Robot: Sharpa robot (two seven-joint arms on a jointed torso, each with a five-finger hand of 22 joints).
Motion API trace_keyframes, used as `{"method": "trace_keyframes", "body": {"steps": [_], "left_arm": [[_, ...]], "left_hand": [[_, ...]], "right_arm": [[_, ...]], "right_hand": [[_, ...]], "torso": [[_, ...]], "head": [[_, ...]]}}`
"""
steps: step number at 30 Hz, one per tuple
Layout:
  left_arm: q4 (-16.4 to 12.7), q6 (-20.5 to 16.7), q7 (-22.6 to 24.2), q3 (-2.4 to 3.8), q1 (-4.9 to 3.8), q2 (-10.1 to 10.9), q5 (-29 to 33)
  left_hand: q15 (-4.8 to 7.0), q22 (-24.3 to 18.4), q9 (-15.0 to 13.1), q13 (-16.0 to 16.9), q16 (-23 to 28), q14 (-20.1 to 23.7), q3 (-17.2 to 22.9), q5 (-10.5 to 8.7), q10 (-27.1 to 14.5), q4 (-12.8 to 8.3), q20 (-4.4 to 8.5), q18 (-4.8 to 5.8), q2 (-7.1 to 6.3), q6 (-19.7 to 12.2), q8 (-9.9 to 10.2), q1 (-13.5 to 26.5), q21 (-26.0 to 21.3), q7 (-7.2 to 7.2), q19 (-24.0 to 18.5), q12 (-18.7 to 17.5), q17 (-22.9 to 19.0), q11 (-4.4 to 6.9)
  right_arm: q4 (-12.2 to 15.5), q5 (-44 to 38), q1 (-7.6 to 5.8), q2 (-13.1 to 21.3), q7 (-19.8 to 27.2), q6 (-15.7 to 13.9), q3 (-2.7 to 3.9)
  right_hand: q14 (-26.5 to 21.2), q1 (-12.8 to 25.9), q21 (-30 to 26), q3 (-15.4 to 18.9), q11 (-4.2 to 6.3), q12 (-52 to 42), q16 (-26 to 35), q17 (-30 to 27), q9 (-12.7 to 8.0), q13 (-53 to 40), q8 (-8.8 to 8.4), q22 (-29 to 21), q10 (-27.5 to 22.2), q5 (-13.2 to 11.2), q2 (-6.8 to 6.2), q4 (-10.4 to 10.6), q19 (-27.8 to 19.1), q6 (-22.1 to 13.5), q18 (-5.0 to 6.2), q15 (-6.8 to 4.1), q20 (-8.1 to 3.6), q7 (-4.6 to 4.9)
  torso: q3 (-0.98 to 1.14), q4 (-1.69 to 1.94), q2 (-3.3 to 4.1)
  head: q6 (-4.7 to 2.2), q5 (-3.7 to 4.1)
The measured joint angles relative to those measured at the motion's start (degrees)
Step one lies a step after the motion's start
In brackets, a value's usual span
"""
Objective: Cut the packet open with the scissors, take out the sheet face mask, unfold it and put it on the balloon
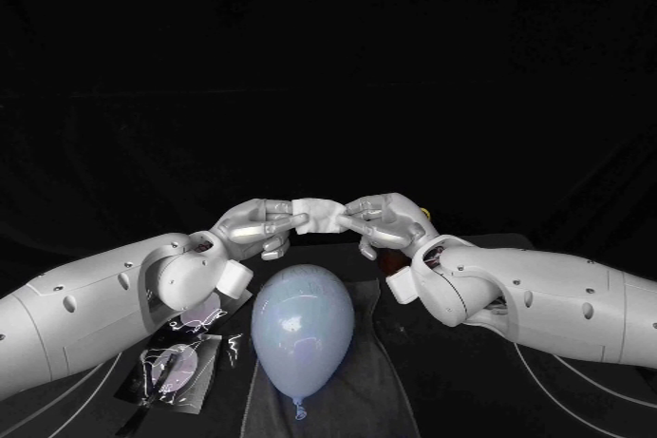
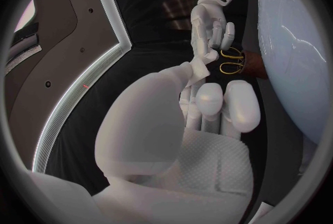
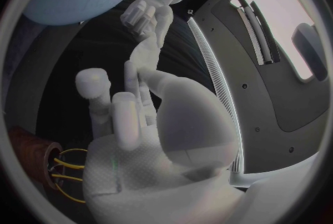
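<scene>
A folded white sheet mask [image 1: 318,213] hangs above the table, pinched on one side by my left hand [image 1: 260,227] and on the other by my right hand [image 1: 387,222]. The two hands nearly meet over the far end of the pale blue balloon [image 1: 303,329], which lies on the table with its knot toward me. In the left wrist view the mask [image 2: 202,66] is a narrow strip running from my left hand [image 2: 211,110] to my right hand [image 2: 211,18]. The right wrist view shows the mask [image 3: 147,46] between my right hand [image 3: 132,118] and left hand [image 3: 149,10].
The shiny opened packet [image 1: 178,362] lies under my left forearm, left of the balloon. Yellow-handled scissors [image 2: 232,61] stand in a brown holder [image 3: 31,154] behind my right hand. A dark mat [image 1: 363,381] lies under the balloon.
</scene>
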State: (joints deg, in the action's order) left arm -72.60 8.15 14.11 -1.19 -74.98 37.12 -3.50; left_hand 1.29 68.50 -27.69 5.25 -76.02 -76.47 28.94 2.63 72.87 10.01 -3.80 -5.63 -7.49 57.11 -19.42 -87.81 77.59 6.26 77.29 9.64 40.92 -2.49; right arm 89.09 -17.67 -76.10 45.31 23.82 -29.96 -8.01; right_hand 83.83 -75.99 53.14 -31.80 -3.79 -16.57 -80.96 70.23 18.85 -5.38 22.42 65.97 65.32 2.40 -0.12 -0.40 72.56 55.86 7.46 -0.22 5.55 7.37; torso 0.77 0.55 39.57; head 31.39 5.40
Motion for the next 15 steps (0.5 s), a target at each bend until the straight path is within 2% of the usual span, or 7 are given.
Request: {"method": "trace_keyframes", "body": {"steps": [6,15], "left_arm": [[0.1,-0.6,-0.3,0.00,-0.11,0.0,-0.4],[0.1,-1.5,-1.1,-0.01,-0.18,0.2,-1.6]], "left_hand": [[0.00,0.0,0.0,0.0,0.0,0.0,0.0,0.00,-0.2,0.0,0.00,0.00,0.00,0.0,0.0,0.0,0.0,-0.01,0.0,0.0,0.0,-0.19],[-0.21,-0.1,0.0,0.2,0.0,-0.2,1.1,0.00,-0.4,-1.1,0.00,0.01,-0.23,-0.4,0.0,0.2,0.0,0.40,0.0,0.0,0.2,-0.39]], "right_arm": [[1.2,0.5,0.00,0.6,0.1,0.2,0.04],[2.7,1.1,0.01,1.4,0.1,0.9,0.25]], "right_hand": [[0.0,0.1,0.2,-0.4,-0.01,0.0,0.0,0.0,0.0,0.1,0.00,0.0,0.0,0.1,0.07,-0.1,0.0,0.0,-0.03,0.00,0.00,0.01],[0.2,0.4,0.6,-0.9,0.11,0.0,0.0,0.1,0.3,0.1,0.67,0.3,0.5,0.3,0.37,-0.2,0.2,-0.4,-0.38,-0.21,-0.21,-0.05]], "torso": [[-0.01,0.03,0.01],[-0.03,0.04,0.02]], "head": [[0.05,-0.06],[0.17,-0.32]]}}
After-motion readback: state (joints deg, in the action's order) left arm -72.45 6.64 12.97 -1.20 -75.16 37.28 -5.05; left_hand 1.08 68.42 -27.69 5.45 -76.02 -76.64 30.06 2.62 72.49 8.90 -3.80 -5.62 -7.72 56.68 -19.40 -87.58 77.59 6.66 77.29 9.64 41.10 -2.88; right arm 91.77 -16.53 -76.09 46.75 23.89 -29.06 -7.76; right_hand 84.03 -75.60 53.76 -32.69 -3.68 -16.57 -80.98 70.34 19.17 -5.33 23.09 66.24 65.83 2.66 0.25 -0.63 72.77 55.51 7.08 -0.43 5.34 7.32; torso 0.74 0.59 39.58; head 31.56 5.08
